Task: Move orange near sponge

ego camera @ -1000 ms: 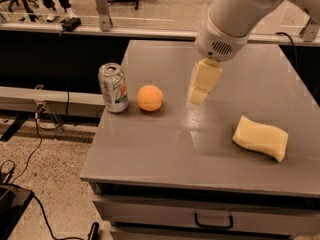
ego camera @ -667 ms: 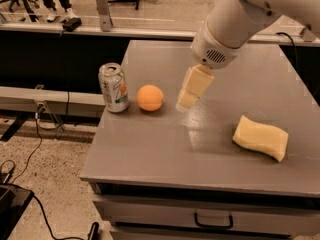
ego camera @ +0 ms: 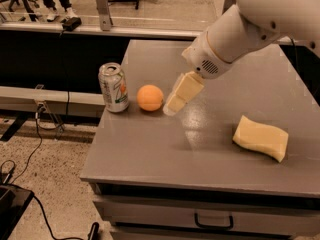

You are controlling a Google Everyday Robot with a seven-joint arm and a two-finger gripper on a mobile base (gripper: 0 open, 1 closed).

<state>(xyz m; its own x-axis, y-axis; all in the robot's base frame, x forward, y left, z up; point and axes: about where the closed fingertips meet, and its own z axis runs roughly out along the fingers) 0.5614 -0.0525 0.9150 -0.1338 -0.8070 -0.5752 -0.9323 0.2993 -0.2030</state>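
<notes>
The orange point(ego camera: 150, 97) sits on the grey table point(ego camera: 165, 154) near its left edge, just right of a soda can. The sponge point(ego camera: 260, 138) lies flat at the table's right side, well apart from the orange. My gripper point(ego camera: 176, 102) hangs from the white arm, tilted down to the left, its pale yellow tips just right of the orange and well above the tabletop. It holds nothing.
A silver and green soda can point(ego camera: 113, 87) stands upright at the table's left edge, next to the orange. A drawer with a handle point(ego camera: 214, 221) is under the tabletop. Cables lie on the floor at left.
The arm has swung left and down. The gripper moved from the table's middle to just beside the orange. The orange, can and sponge have not moved.
</notes>
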